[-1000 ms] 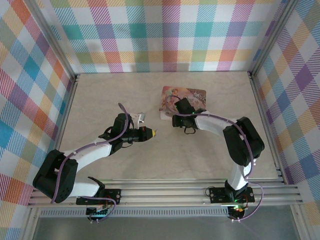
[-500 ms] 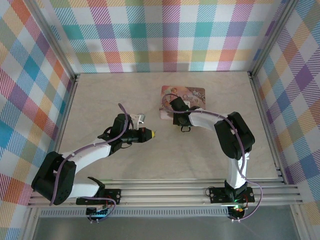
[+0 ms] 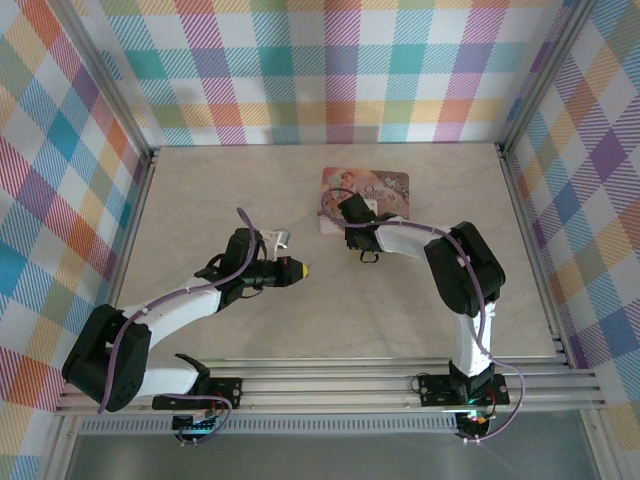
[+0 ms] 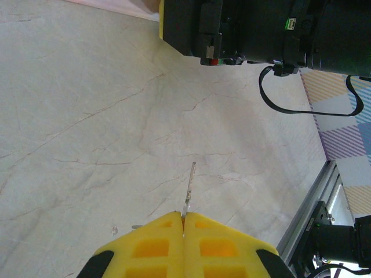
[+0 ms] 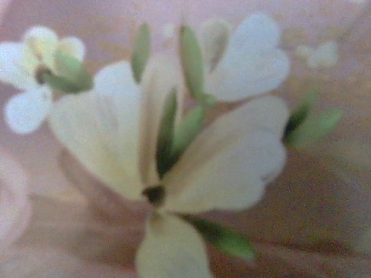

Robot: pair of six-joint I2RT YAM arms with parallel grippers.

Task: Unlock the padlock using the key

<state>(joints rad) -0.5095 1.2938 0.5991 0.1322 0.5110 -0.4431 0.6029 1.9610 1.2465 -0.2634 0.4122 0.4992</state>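
Observation:
My left gripper [image 3: 303, 267] [image 4: 183, 217] is shut on the key [image 4: 189, 188]. The thin metal blade sticks out forward between the yellow fingertips, above the bare tabletop. My right gripper [image 3: 349, 214] is down on the near-left part of the pink illustrated box [image 3: 385, 184]. Its wrist camera is so close that it sees a blurred white flower printed on the box [image 5: 174, 145], with no fingers in sight. From the left wrist, the right arm's black end [image 4: 243, 29] lies straight ahead of the key. The padlock is hidden.
The marble-look tabletop [image 3: 220, 200] is ringed by aluminium rails [image 3: 330, 372] and plaid walls. A black cable loop [image 4: 278, 101] hangs under the right wrist. Open table lies between the two grippers and along the left side.
The right arm's end has slid a little left and farther onto the pink box's left part, and the box has shifted slightly. The left arm and key have stayed put.

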